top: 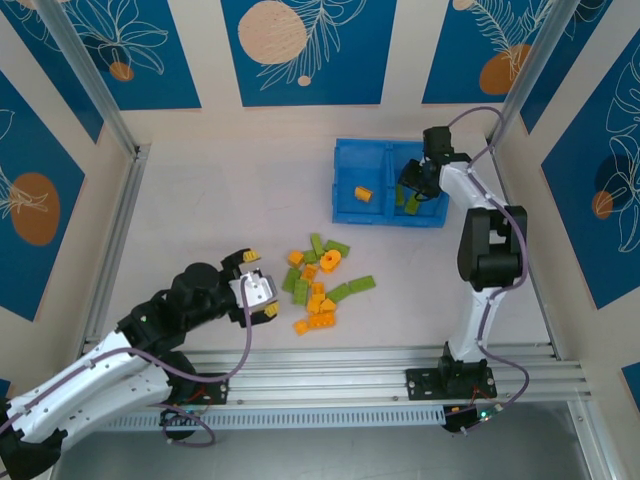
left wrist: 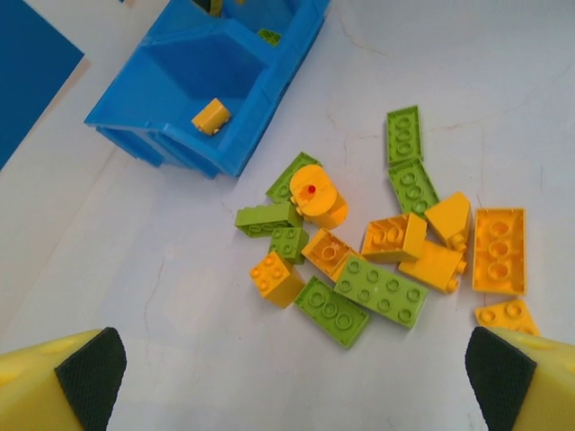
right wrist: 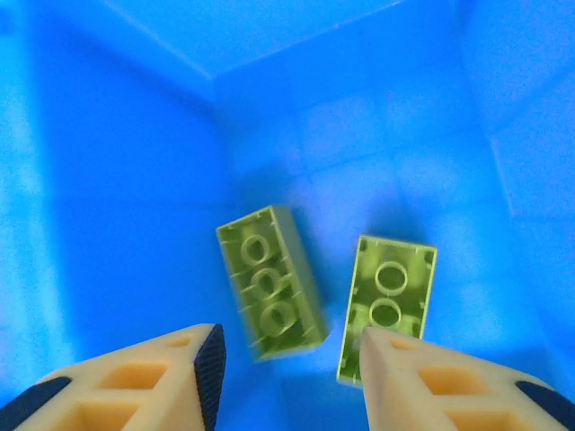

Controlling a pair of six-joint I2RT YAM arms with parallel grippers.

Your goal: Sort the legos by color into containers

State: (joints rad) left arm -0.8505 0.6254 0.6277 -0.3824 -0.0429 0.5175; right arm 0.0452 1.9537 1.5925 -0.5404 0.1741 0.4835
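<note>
Here, the right gripper [right wrist: 287, 341], fingers parted, hung in the right compartment of the blue tray [top: 345, 212] above two light-green bricks [right wrist: 388, 296], one blurred. The left gripper [left wrist: 295, 373] stood wide open near the mixed orange-yellow and green pile [left wrist: 382, 287].

You see a bright blue tray [top: 345, 170] on an off-white desk [top: 220, 200]. The legos [top: 320, 285] are orange-yellow and light green. The left gripper [left wrist: 292, 373] is yellow with black pads [left wrist: 90, 373]; the right gripper [right wrist: 292, 355] is cream with dark pads. The wall panels [top: 300, 50] are blue, patterned with white leaves and peach circles.
</note>
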